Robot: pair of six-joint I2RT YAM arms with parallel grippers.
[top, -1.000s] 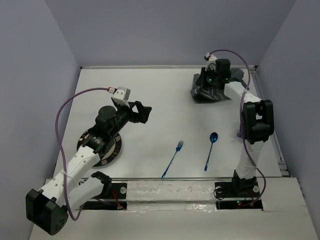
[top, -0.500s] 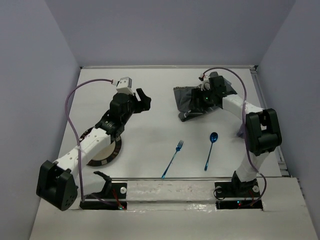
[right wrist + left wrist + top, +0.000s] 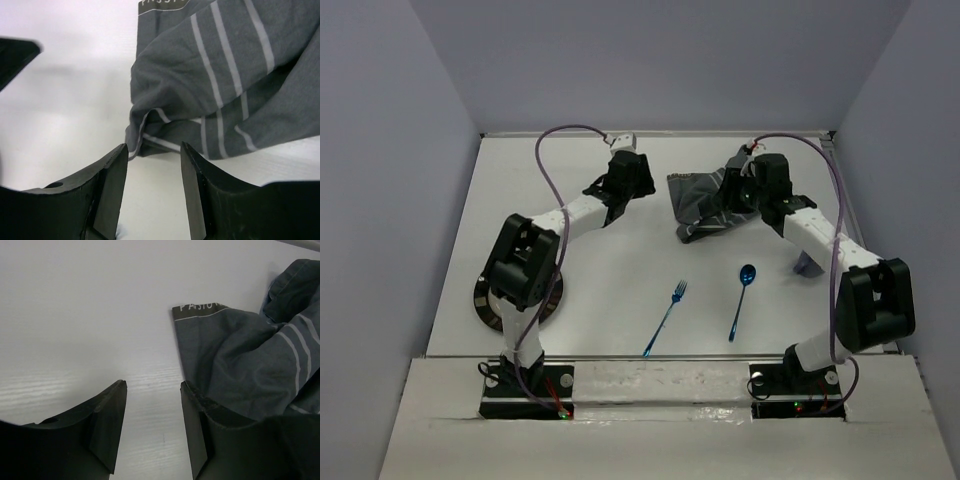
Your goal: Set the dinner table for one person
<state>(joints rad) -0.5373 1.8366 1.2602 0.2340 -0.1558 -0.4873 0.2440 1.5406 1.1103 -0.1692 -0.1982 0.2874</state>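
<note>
The left pincer (image 3: pixel 152 390) is low over the white table (image 3: pixel 90 300), its two dark fingers (image 3: pixel 107 430) apart at frame bottom, with only bare table showing in the gap between them. A dark grey placemat (image 3: pixel 240 355) with pale stripes (image 3: pixel 292 347) lies rumpled on the table at right, one flat corner toward centre carrying pale printed lettering (image 3: pixel 197 305) along its top edge, too cut off to read. The right finger is in the air and only overlaps the placemat's near left edge in view, cloth running behind it; it isn't touching the cloth.
</note>
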